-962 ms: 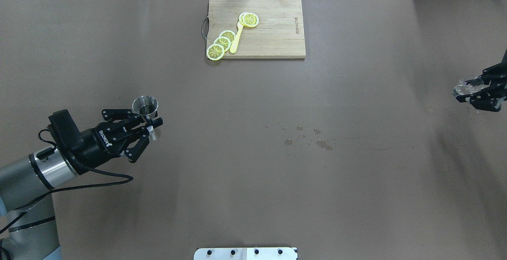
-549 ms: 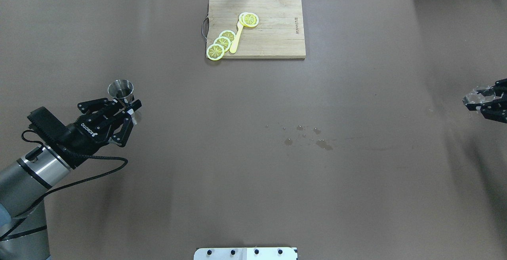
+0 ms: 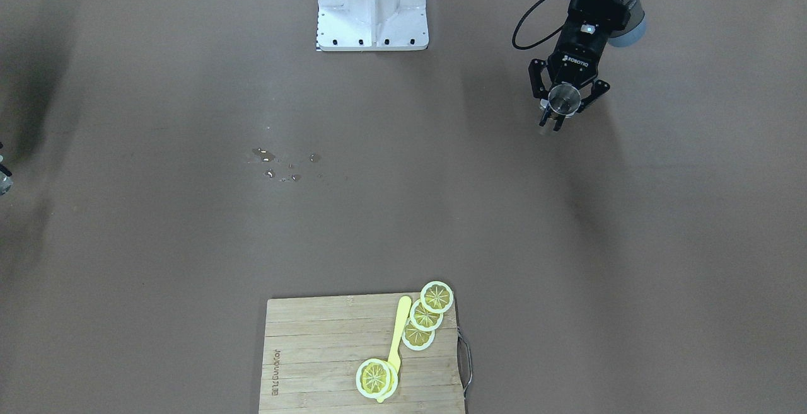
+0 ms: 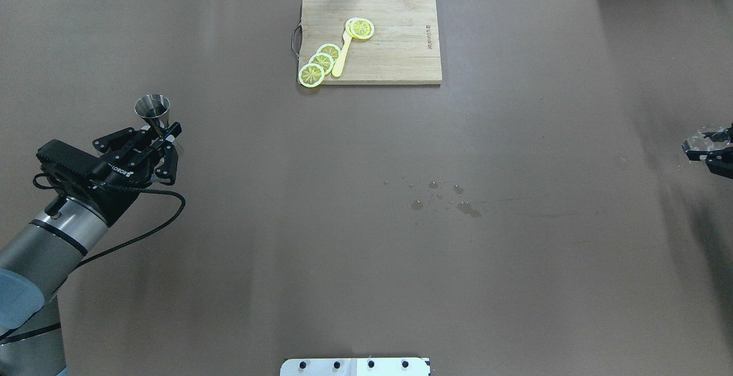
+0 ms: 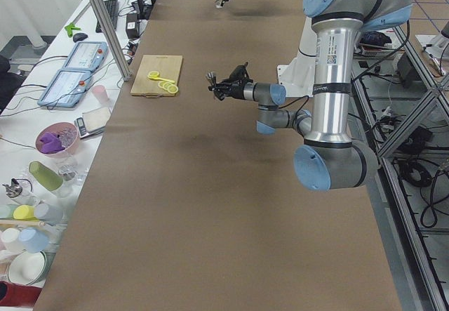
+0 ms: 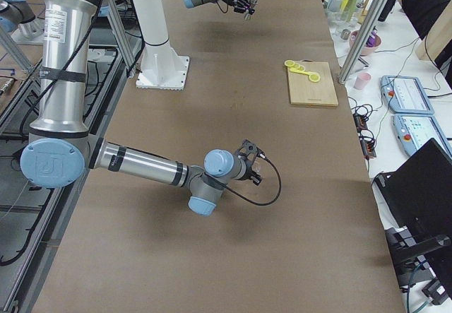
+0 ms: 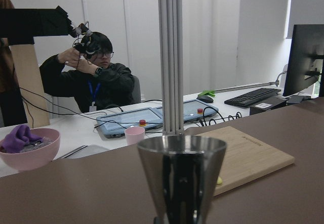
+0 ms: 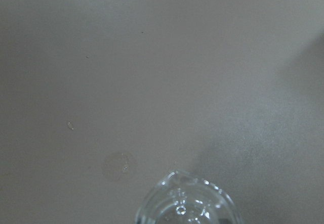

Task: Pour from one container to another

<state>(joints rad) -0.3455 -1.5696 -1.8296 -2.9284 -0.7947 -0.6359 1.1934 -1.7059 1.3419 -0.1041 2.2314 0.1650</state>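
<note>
The jigger [image 4: 152, 107] stands upright above the surface [image 4: 366, 261], near its left side, pinched at the waist by the left hand [image 4: 165, 133], likely to prevent spilling. Well apart, at the right edge, the right hand [image 4: 706, 147] pinches the glass [image 4: 694, 139].

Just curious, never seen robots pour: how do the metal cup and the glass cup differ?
The jigger is shiny, opaque steel, cone-flared; the glass is clear. The jigger sits in the left gripper at one table end; the glass in the right gripper at the other. Both are gripped.
</note>
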